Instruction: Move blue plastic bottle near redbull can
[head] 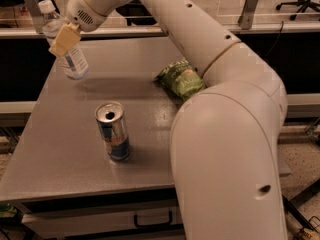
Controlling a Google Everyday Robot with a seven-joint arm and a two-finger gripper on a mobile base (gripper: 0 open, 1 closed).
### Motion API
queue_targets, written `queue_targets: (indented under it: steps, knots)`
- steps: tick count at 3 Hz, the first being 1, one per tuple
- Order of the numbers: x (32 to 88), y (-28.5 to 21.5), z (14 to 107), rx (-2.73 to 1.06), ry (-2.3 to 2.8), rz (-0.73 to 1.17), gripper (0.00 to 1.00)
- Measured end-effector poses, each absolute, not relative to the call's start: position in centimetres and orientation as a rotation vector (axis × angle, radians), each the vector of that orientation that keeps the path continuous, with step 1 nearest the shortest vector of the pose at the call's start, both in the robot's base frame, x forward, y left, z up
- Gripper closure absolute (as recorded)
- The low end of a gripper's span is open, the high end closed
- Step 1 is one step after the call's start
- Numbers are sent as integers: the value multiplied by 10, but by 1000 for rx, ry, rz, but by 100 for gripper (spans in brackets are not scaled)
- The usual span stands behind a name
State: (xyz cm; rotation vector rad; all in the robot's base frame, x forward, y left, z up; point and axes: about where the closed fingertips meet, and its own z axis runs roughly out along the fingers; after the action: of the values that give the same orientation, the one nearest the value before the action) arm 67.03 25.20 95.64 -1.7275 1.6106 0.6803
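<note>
The blue plastic bottle (69, 56) is a clear bottle with a white cap and a blue-and-white label. It sits at the table's far left, tilted with its cap leaning left, its base at or just off the tabletop. My gripper (63, 40) is shut on the bottle's middle, and one tan finger (64, 39) shows across its front. The redbull can (113, 132) stands upright near the table's front, well below and to the right of the bottle, apart from it.
A green snack bag (181, 80) lies on the grey table (55, 149) right of centre, next to my arm. My arm's large white body (225, 149) covers the table's right side. A rail runs behind the table's far edge.
</note>
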Motion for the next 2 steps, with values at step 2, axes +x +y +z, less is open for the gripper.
queue_targets:
  steps: [2]
  knots:
    - [629,216,981,-1698,1583,702,100]
